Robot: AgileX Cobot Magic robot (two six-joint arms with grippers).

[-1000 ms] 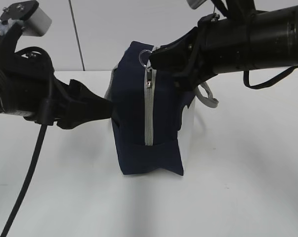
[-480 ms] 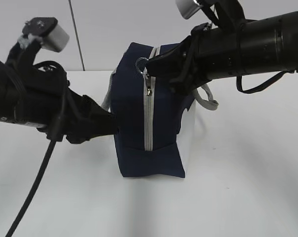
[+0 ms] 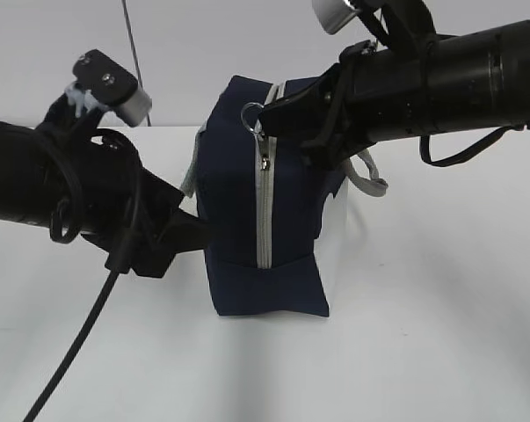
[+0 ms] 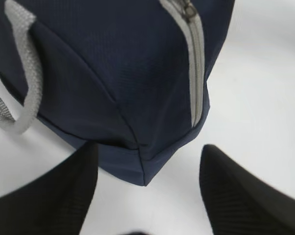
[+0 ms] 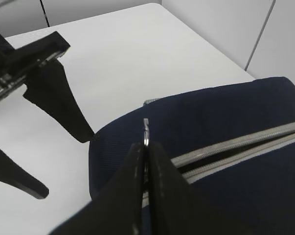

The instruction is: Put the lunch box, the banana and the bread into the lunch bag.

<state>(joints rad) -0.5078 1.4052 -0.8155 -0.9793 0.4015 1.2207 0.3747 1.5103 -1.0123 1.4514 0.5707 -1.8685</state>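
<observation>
The navy lunch bag (image 3: 234,211) stands on the white table, its grey zipper (image 3: 265,202) facing the exterior camera. My right gripper (image 3: 266,119) is shut on the zipper's ring pull (image 3: 251,114) at the bag's top; the right wrist view shows the ring (image 5: 146,132) pinched between the fingers (image 5: 162,166). My left gripper (image 3: 199,233) is open at the bag's lower left corner; the left wrist view shows that corner (image 4: 145,171) between my spread fingers (image 4: 235,191). The lunch box, banana and bread are out of view.
Grey strap handles hang on both sides of the bag (image 3: 370,180), one also showing in the left wrist view (image 4: 27,83). A black cable (image 3: 80,343) trails from the left arm to the table's front. White table (image 3: 423,334) surrounds the bag.
My left arm has rotated and dropped, its fingers now at the bag's lower left corner. My right gripper dipped slightly with the ring pull, then held still. The bag's top shifted a little.
</observation>
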